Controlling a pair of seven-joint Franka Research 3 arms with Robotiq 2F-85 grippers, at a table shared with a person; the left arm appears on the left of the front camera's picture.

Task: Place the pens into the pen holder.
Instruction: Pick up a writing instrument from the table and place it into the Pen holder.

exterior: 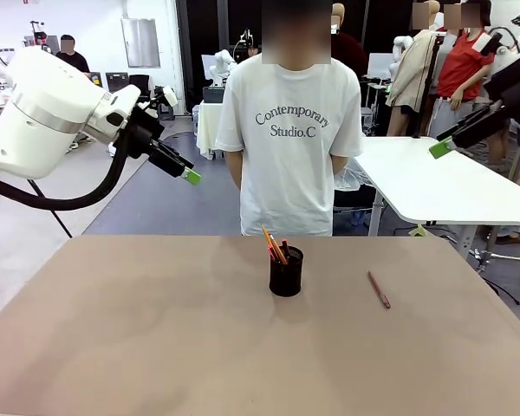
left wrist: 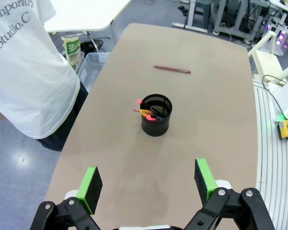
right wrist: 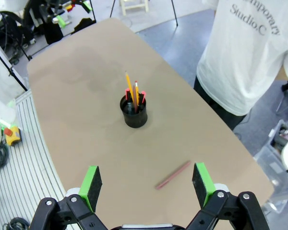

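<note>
The black mesh pen holder stands at the table's middle, near the far edge. An orange-yellow pen and a black pen with red ends stand in it. A reddish-brown pen lies flat on the table to the holder's right. My left gripper hovers open, high at the left. My right gripper hangs open, high at the right.
A person in a white T-shirt stands at the far edge with hands behind the back. The brown table has free room in front and at both sides. A white table stands beyond at the right.
</note>
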